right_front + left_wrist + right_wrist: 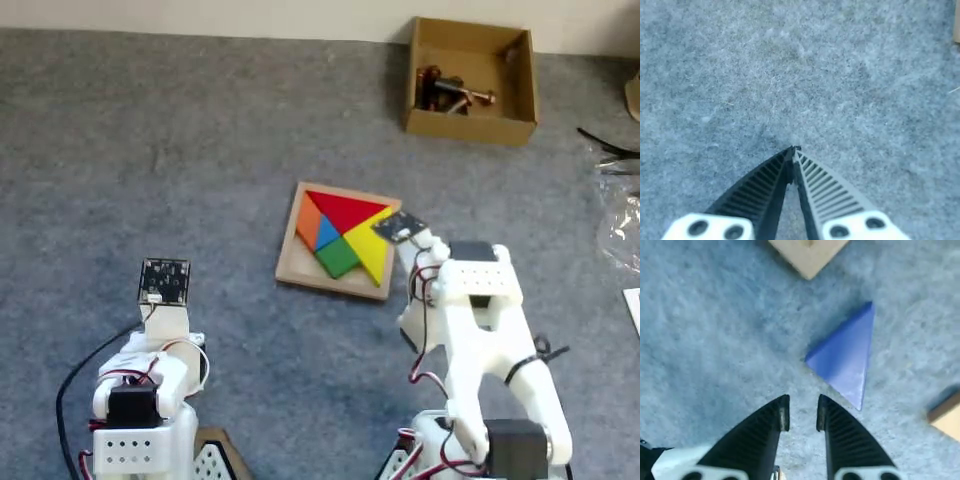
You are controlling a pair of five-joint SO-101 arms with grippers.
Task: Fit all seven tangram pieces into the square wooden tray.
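Observation:
The square wooden tray (287,266) lies mid-table and holds a red triangle (345,210), an orange piece (308,228), a small blue piece (327,233), a green piece (337,257) and a yellow triangle (372,250). A loose blue triangle (845,357) lies flat on the carpet just off a tray corner (807,255). My right gripper (802,412) hovers a short way from that triangle, slightly open and holding nothing. The right arm (470,290) stands by the tray's right side. My left gripper (794,149) is shut over bare carpet at the front left.
A cardboard box (470,80) with small parts stands at the back right. A plastic bag (622,235) and cables lie at the right edge. A light wooden edge (945,416) shows near the blue triangle. Grey carpet covers the table.

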